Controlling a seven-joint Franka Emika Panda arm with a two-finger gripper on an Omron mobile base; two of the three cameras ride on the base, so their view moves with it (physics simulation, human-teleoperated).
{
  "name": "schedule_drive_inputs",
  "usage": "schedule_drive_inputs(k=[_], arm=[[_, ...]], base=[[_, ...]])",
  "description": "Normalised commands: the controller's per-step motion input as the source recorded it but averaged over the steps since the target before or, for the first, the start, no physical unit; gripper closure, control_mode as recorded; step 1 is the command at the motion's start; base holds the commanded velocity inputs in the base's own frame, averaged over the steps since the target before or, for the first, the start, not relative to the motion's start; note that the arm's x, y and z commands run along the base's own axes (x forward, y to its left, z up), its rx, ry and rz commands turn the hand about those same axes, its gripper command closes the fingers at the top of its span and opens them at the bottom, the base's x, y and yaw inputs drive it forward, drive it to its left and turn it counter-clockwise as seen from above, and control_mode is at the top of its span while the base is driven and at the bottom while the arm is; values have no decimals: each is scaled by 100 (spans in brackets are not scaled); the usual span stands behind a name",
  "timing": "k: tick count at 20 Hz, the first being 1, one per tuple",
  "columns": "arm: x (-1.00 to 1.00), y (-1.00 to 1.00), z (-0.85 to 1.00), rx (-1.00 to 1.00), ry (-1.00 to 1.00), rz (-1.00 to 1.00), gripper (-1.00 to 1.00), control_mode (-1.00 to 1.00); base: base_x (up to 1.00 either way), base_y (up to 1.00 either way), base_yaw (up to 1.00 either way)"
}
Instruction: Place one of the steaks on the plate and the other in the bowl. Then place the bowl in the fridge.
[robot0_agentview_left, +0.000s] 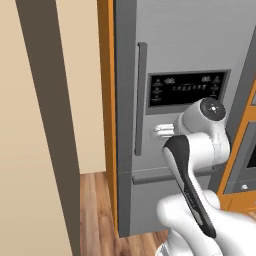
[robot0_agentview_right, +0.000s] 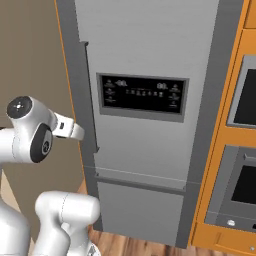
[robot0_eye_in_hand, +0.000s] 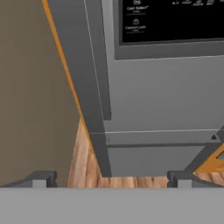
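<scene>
Grey steel fills most of what we see from the left base view: the fridge (robot0_agentview_left: 190, 45) stands shut, its long vertical handle (robot0_agentview_left: 141, 97) left of the black display panel (robot0_agentview_left: 187, 89), with an orange cabinet edge (robot0_agentview_left: 106, 100) along its left side and wooden floor (robot0_agentview_left: 97, 210) below. Our white arm (robot0_agentview_left: 200, 165) rises in front of the door, level with the handle's lower end. From the right base view we face the same door and panel (robot0_agentview_right: 142, 96), the arm's wrist (robot0_agentview_right: 67, 127) reaching toward the handle (robot0_agentview_right: 90, 95), and oven fronts (robot0_agentview_right: 245, 100) set in orange cabinets on the right. Through the hand view, our pincer (robot0_eye_in_hand: 111, 179) stands wide apart and empty, its two tips framing the handle's lower end (robot0_eye_in_hand: 103, 109) and the drawer seam (robot0_eye_in_hand: 162, 131).
</scene>
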Motion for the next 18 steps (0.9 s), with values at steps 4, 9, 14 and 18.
schedule_drive_inputs(k=[4,9,14,18], arm=[[-38,0,17,-2,7,6,-100,-100],[0,0,0,-1,10,0,-100,-100],[-10,6,-1,0,1,-3,-100,-100],[0,0,0,0,0,0,-100,100]], base=[[0,0,0],[0,0,0],[0,0,0],[-51,7,-8]])
